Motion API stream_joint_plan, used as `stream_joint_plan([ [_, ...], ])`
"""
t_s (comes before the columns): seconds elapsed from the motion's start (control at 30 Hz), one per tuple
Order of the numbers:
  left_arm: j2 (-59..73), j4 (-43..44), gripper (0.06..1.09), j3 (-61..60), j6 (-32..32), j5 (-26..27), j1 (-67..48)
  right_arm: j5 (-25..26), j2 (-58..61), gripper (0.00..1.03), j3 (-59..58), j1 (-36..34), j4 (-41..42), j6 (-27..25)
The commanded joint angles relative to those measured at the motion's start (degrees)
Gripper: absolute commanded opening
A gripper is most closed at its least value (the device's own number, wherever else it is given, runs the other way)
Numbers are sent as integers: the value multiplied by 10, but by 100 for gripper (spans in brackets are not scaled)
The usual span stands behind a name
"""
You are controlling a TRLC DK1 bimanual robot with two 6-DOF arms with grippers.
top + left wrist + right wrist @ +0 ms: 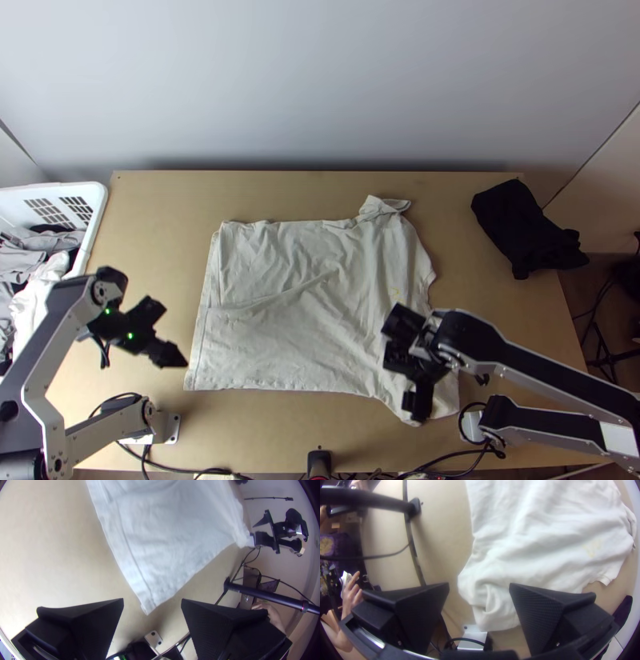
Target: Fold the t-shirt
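Pale t-shirt (pixel 280 320) lies spread across the middle of the desk (pixel 160 208), wrinkled, its long hem running up the left side. A raised crease slants from the hem toward the middle. Far right part bunched into a small crumpled tuft (pixel 384 207); near right end rumpled and rounded, reaching closer to the near side than the rest. Faint yellow mark (pixel 592 547) on the right part of the cloth.

Left gripper (pixel 174 336) is just left of the near left hem corner (pixel 147 608). Its fingers (pixel 90 620) stand wide apart with nothing held; in the left wrist view the corner shows in the gap, free of both.

Right gripper (pixel 406 366) is over the near right part of the shirt. Fingers (pixel 540 613) also wide apart, nothing gripped; the rumpled end shows partly in the gap and partly behind one finger. Cannot tell whether that finger touches the cloth.

Farther out: black cloth (pixel 520 228) in a heap at the far right, lying partly past the desk's right edge. White basket (pixel 98 204) at the left side, clothes (pixel 32 264) piled inside. Dark cables (pixel 180 470) run along the near side.
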Motion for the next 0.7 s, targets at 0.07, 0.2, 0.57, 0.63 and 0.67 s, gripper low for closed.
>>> stream_joint_plan([
  [0.07,96,128,93,172,-159,71,-41,-5,58,89,179,-98,-30,-2],
  [0.2,179,236,93,243,-262,65,-75,-8,84,89,235,-119,-39,8],
  [0.57,409,435,93,418,-363,-23,-114,-12,106,89,257,-160,0,45],
  [0.63,440,434,93,451,-368,-24,-116,-12,107,89,254,-163,9,50],
  [0.67,451,433,93,464,-370,-27,-117,-12,108,89,251,-168,16,51],
])
